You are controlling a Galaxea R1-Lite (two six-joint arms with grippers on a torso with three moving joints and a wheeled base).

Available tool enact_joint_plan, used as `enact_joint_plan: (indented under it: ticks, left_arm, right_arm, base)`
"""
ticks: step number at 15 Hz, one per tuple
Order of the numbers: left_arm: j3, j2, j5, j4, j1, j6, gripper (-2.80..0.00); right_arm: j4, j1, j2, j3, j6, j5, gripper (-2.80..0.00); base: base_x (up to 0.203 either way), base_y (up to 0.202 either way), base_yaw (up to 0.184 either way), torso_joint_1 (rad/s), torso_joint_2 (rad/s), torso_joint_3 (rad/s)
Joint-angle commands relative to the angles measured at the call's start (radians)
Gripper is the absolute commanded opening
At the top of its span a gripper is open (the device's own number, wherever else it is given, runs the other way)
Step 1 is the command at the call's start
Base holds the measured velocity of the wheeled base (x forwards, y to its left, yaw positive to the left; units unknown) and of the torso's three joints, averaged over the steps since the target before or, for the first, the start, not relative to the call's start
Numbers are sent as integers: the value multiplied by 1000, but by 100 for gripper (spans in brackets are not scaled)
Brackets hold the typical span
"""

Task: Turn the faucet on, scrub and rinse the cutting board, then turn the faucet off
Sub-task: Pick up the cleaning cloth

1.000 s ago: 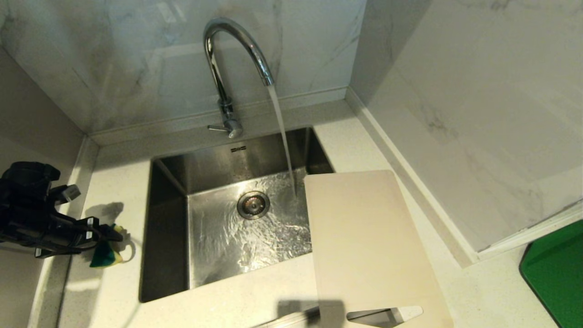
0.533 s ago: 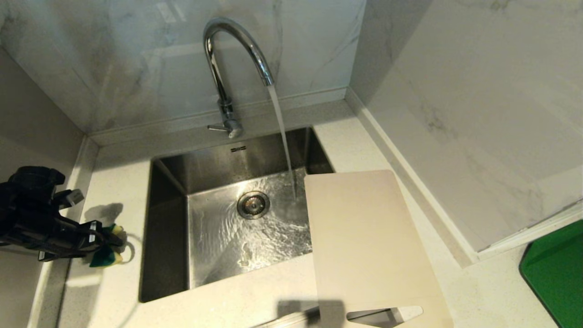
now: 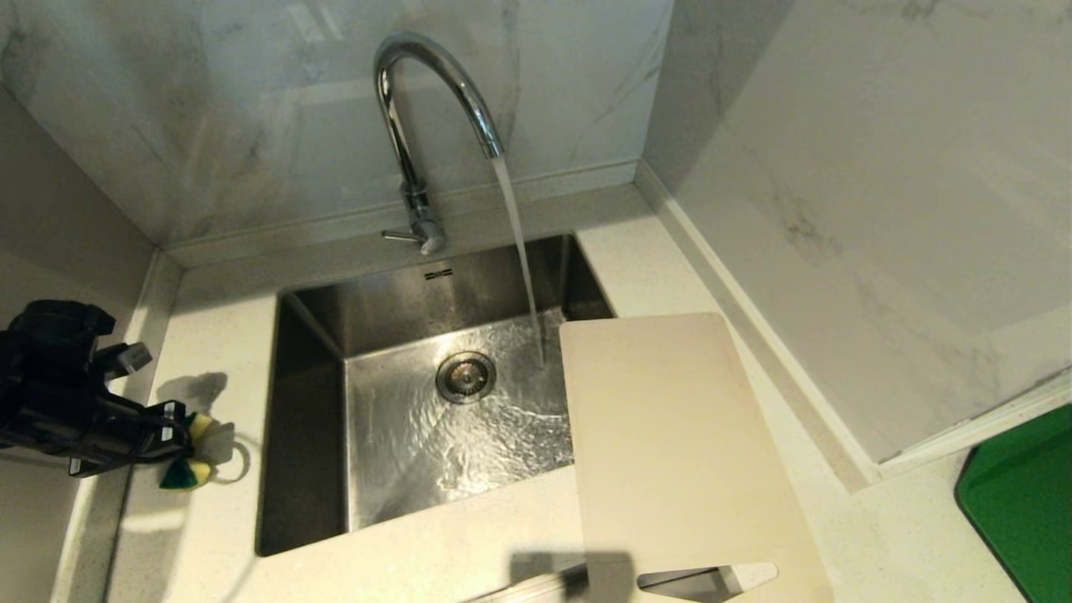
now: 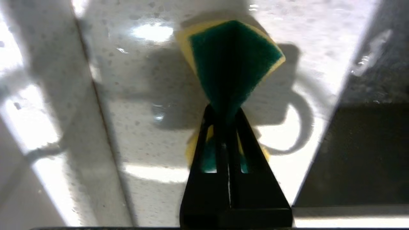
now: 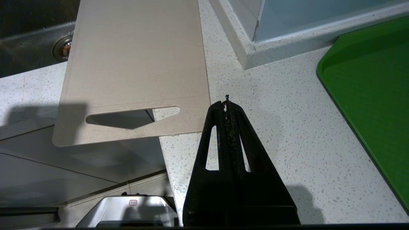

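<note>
The chrome faucet (image 3: 419, 100) is running, and its stream (image 3: 519, 251) falls into the sink just left of the cutting board. The thin lever (image 3: 400, 237) sticks out to the left at its base. The beige cutting board (image 3: 670, 452) lies flat on the counter to the right of the sink, one corner over the basin, with its slot handle (image 5: 127, 116) past the counter's front edge. Left of the sink, my left gripper (image 3: 180, 435) is shut on a green and yellow sponge (image 4: 233, 57), pinching it into a fold just above the counter. My right gripper (image 5: 227, 103) hangs shut and empty over the counter beside the board's handle end.
The steel sink (image 3: 310, 402) has water spreading around its drain (image 3: 466, 377). A bright green tray (image 3: 1022, 494) lies on the counter at the far right. Marble walls close in behind and on the right; a low upstand runs along the counter's left side.
The left gripper's jaws have closed on the sponge, squeezing it so more yellow shows. The arm has stayed in place, and the water keeps running.
</note>
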Motion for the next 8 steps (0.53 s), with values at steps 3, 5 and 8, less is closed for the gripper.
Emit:
enact_joint_plan:
  ticks: [3, 5, 8]
  left_arm:
    - [-2, -38, -16, 3, -9, -21, -280]
    - [-3, -84, -16, 7, -13, -21, -280]
    - [-55, -174, -18, 86, -17, -21, -280]
  right_arm:
    - [0, 0, 0, 0, 0, -1, -280]
    - [0, 0, 1, 0, 0, -1, -280]
    - [0, 0, 0, 0, 0, -1, -280]
  base:
    - [0, 0, 0, 0, 0, 0]
    - [0, 0, 0, 0, 0, 0]
    - [0, 0, 0, 0, 0, 0]
